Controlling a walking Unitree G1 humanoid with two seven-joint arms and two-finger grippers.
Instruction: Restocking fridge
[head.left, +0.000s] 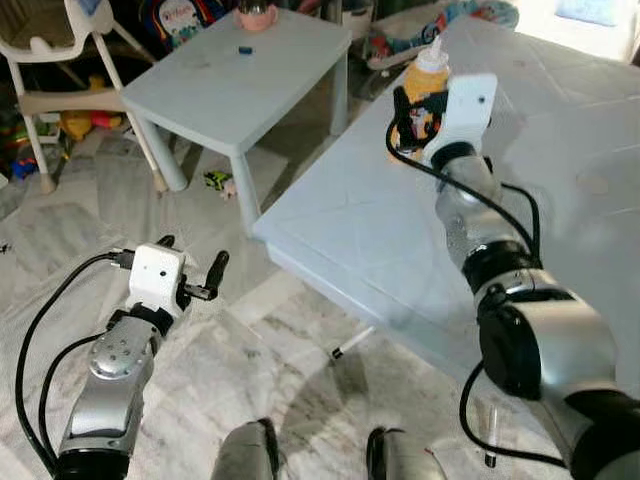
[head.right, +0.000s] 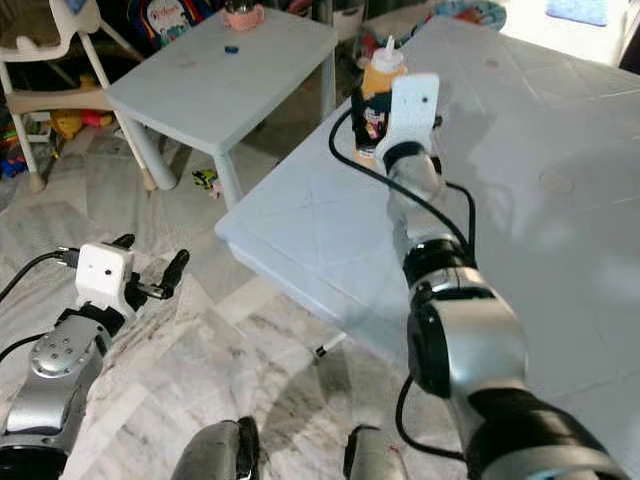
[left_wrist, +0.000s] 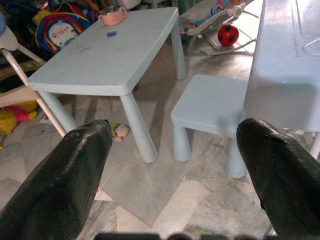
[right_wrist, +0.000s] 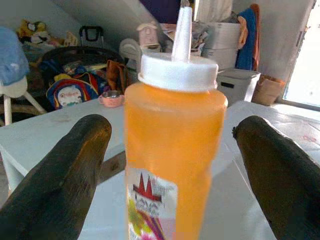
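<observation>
Around the sauce bottle (right_wrist: 172, 145), right fingers (right_wrist: 60, 175) seemingly untouching.

Marbled grey floor (head.left: 200, 380) fills the lower left; a pale blue children's table (head.left: 235, 80) stands upper left, a small matching stool (left_wrist: 210, 107) beside it, bright daylight upper right

Daylight pours in from the far right, washing the big table (head.left: 560, 130) with glare and blowing out the doorway behind the bottle (right_wrist: 172, 150). Soft shadows fall on the marble floor (head.left: 260, 350) under the tables. The head pictures are sharp but bend at the edges (wide lens), and the near black fingers (left_wrist: 65, 190) are blurred.
</observation>
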